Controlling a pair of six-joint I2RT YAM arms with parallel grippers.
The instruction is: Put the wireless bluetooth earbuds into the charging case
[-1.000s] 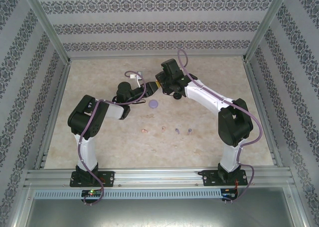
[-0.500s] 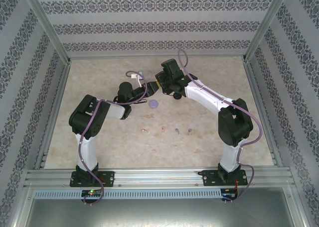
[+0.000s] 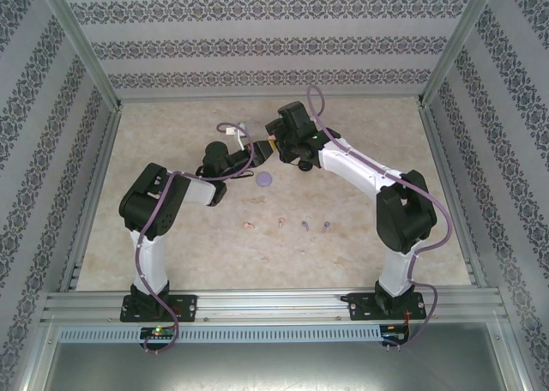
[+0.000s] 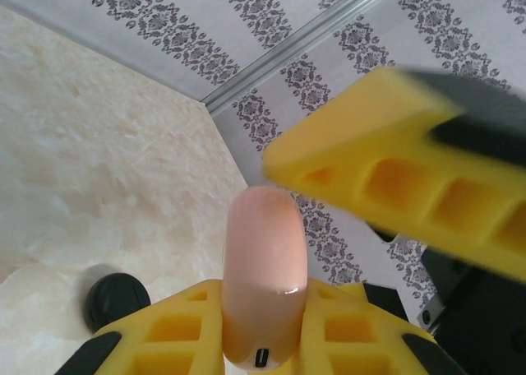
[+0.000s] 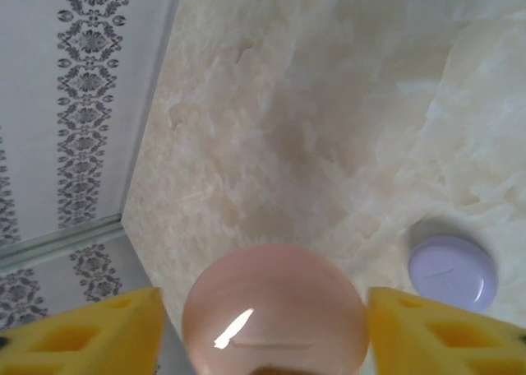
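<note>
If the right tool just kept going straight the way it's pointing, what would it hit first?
The pink case: it sits between the open fingers of the right tool, gripped by the left tool. Past it lies the table, though how far is hard to judge.

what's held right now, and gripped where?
Left gripper clamps the pink case across its broad faces at the port end; right gripper open around it.

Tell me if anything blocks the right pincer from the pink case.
Nothing visible does. The pink case, clamped in the left pincer, sits between the right pincer's open fingers.
</note>
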